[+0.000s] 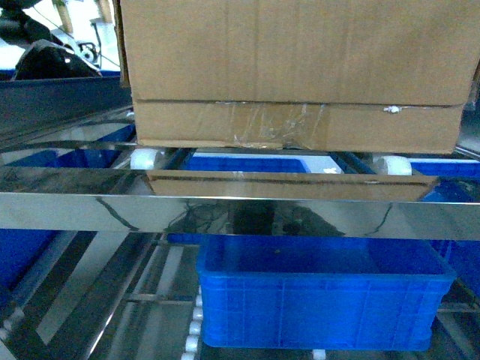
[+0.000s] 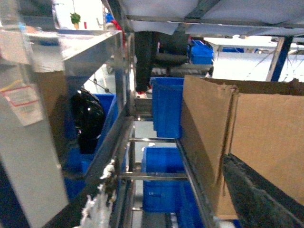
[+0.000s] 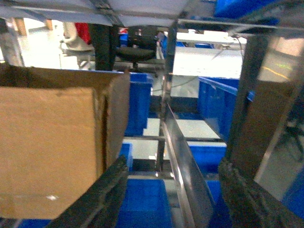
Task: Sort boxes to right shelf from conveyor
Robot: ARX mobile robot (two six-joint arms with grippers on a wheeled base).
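Note:
A large brown cardboard box point(image 1: 300, 52) with clear tape on its bottom seam rests on white rollers point(image 1: 146, 159) of the right shelf point(image 1: 225, 210), a shiny steel rack. The left wrist view shows the box point(image 2: 266, 137) at right, where one dark finger point(image 2: 256, 194) of my left gripper point(image 2: 175, 204) lies along its side. That gripper is open and its other finger is well clear. In the right wrist view the box point(image 3: 47, 142) is at left, and my open right gripper point(image 3: 173, 199) has one finger point(image 3: 95, 199) against it. Neither gripper shows in the head view. The conveyor is out of view.
A blue plastic crate point(image 1: 322, 296) sits on the lower tier under the box, with more blue crates point(image 2: 164, 111) behind and beside it. A steel side rail point(image 3: 183, 161) runs between my right gripper's fingers. A black object point(image 2: 88, 118) sits at the rack's left.

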